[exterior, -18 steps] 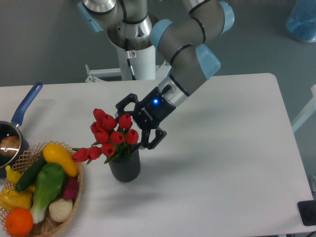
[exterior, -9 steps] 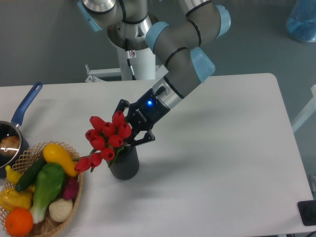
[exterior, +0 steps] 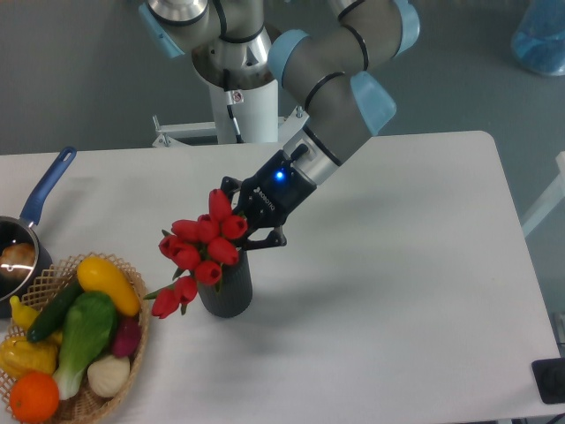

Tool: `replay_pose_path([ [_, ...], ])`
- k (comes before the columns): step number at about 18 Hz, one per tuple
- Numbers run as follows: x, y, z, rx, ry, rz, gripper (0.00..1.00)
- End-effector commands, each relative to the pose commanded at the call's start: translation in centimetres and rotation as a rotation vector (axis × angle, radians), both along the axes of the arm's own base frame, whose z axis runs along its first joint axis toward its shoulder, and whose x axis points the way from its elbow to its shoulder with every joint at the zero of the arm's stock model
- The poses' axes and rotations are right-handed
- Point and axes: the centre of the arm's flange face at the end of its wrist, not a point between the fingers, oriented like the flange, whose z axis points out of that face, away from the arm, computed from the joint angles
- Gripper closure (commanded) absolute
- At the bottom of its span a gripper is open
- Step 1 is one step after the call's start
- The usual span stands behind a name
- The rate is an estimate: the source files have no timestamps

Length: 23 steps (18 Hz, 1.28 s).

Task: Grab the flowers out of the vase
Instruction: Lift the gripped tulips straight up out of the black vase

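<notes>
In the single camera view, we see the flowers (exterior: 201, 251) just left of the frame's centre, their red buds leaning toward the left, stems in the mouth of the vase (exterior: 226, 289), which stands upright on the white surface (exterior: 397, 265). The pincer (exterior: 250, 228) comes in from the upper right and is clenched on the flowers just behind the buds, above the vase's rim. At the lower left we see a wicker basket (exterior: 132, 353) of vegetables and fruit, close beside the vase. A blue-handled saucepan (exterior: 26, 238) sits at the left edge.
</notes>
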Motion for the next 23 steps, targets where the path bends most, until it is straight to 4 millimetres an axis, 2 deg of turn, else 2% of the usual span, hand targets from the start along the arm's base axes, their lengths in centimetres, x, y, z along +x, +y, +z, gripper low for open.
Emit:
replay_pose_path([
  [6,0.9,-1.6,5.3,0.010,-0.035,0.084,1.00],
  [9,1.5,-2.1,6.9,0.010,-0.054,0.114,1.00],
  [11,1.2,-2.3,8.1,0.015,-0.078,0.138,1.00],
  [15,-0.1,-2.7,11.6,0.087,-0.135,0.169,1.00],
  [21,0.2,-2.9,14.0,0.122,-0.146,0.173,1.00],
  [23,-0.4,-3.3,14.8,0.133,-0.155,0.190,1.00],
])
